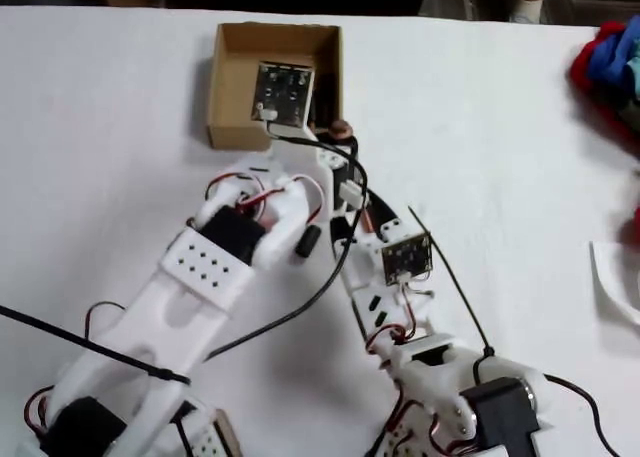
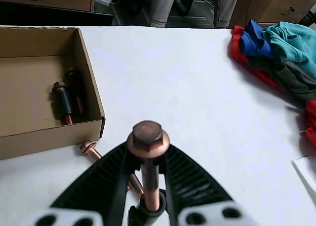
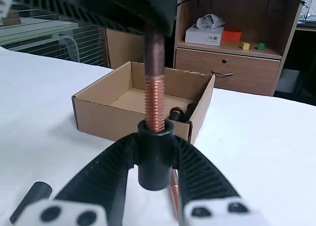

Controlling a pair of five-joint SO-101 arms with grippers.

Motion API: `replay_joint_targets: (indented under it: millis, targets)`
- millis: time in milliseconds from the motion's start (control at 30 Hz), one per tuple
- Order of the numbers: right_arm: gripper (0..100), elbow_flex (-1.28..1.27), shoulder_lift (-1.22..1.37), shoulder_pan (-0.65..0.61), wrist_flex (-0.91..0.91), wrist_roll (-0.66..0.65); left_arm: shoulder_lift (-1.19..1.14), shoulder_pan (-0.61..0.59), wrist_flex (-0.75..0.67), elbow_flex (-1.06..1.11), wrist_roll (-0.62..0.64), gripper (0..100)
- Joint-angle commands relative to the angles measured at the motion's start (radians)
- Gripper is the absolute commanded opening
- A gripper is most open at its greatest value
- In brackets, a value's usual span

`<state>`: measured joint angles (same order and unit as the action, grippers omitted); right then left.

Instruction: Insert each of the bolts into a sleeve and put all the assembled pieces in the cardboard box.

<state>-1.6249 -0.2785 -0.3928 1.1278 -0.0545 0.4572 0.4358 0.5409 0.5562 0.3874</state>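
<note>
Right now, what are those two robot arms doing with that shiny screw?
They are joining two parts. The left gripper is shut on a copper bolt, and the right gripper holds a black sleeve, with the bolt's threaded end in the sleeve's mouth. Finished pieces lie in the cardboard box, and a loose bolt lies on the table beside it.

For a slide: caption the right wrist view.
Bolt tip in the sleeve gripped by the right jaws; cardboard box behind.

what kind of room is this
Probably an office or lab workroom: a wooden drawer cabinet, small boxes shelved above it, and a white worktable.
</note>
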Motion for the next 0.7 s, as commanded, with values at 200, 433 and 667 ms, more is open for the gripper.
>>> replay_joint_targets:
  millis: [200, 433, 667]
  targets:
    - [2.0, 0.037, -0.042, 0.004, -0.001, -0.008, 0.031, -0.003, -0.044, 0.058, -0.005, 2]
    - [2.0, 0.037, -0.042, 0.004, -0.001, -0.008, 0.031, 0.017, -0.046, 0.059, -0.075, 2]
    - [2.0, 0.037, -0.042, 0.008, -0.001, -0.008, 0.031, 0.086, -0.025, 0.061, -0.149, 2]
